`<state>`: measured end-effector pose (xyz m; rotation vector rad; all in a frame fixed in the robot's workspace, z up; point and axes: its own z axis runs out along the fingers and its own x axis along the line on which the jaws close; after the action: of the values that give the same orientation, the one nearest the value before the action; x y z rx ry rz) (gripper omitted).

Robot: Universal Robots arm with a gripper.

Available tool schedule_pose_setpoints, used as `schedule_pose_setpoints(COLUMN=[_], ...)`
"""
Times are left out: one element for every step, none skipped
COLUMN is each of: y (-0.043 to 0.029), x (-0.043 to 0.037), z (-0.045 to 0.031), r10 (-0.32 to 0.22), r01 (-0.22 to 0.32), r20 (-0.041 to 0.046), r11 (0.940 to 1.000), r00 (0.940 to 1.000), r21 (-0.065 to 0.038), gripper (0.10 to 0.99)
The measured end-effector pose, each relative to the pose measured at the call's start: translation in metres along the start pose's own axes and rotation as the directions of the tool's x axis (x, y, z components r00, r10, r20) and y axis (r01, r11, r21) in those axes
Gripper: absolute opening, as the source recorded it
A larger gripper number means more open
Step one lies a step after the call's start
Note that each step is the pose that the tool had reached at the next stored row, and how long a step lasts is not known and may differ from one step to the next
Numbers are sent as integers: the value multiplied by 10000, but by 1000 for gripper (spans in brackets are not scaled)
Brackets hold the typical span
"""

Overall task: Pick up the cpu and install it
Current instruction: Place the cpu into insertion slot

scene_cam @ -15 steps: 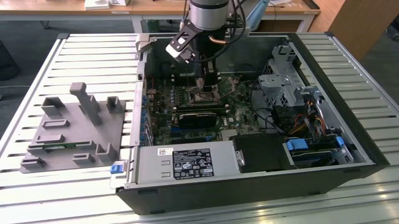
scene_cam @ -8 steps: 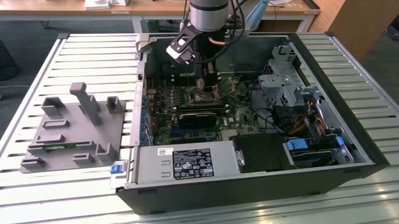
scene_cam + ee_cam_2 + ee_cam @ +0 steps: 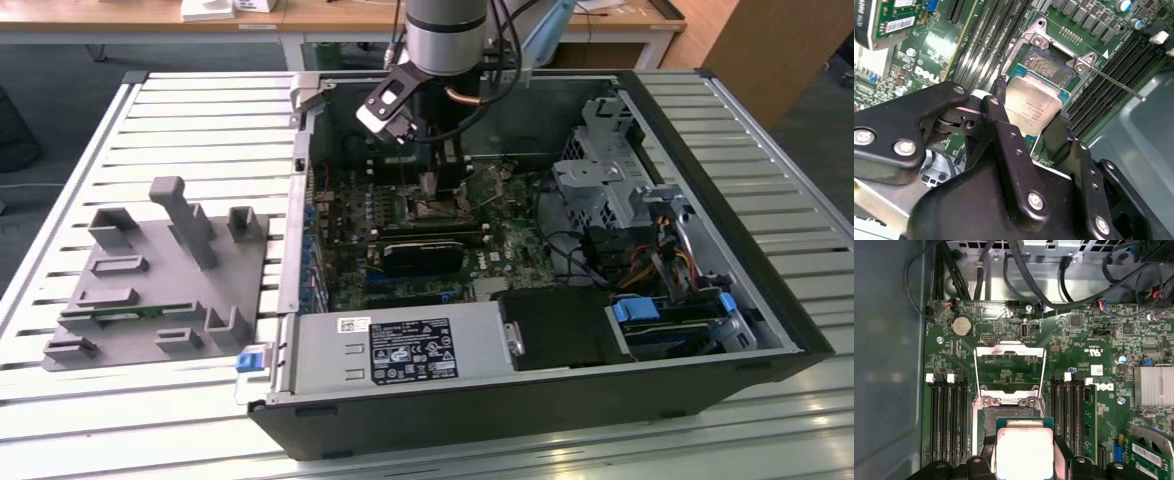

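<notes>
I have the arm (image 3: 447, 35) reaching down into the open computer case (image 3: 561, 410), which lies on the slatted table (image 3: 200, 130) right of centre in the exterior view. The arm's tip hangs low over the upper middle of the motherboard (image 3: 514, 255). In both wrist views the pincer (image 3: 1031, 107) is clamped on the cpu (image 3: 1030, 114), with a black finger (image 3: 1002, 120) against each of two opposite edges and the shiny top facing the camera. The socket (image 3: 1050, 67) lies open beneath it, its load plate (image 3: 1010, 362) tipped up and back and its lever (image 3: 1114, 84) standing out to one side. The chip covers only part of the socket. A strip of bare contact field shows past its far edge, so I judge it offset from the seat, toward the pincer's body. In the first wrist view its edges run close to parallel with the socket frame. Whether it touches the socket I cannot tell. A grey fixture (image 3: 154, 270) sits on the exterior view's left, well apart.
</notes>
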<state>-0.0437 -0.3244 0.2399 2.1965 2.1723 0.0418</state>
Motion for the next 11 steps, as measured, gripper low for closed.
schedule_pose_setpoints(y=[-1,-2,-1,0,1,-1,-1,-2,-4,-6,-7], x=[7,17,34,50,62,69,71,73,75,79,84], z=[19,35,46,58,69,85,102,120,138,156,175], r10=[-2,-3,-4,-5,-6,-8,-21,-51,-82,-105,-121], r01=[2,3,4,5,6,8,21,51,82,105,121], r20=[0,3,3,1,-1,-3,-2,-2,-4,-6,-6], r11=[10000,10000,10000,10000,10000,10000,10000,10000,10000,9999,9999], r00=[10000,10000,10000,10000,10000,10000,10000,10000,10000,9999,9999], r21=[0,1,2,1,0,-1,-1,0,-1,-3,-3], gripper=[541,541,541,541,541,541,541,541,541,541,541])
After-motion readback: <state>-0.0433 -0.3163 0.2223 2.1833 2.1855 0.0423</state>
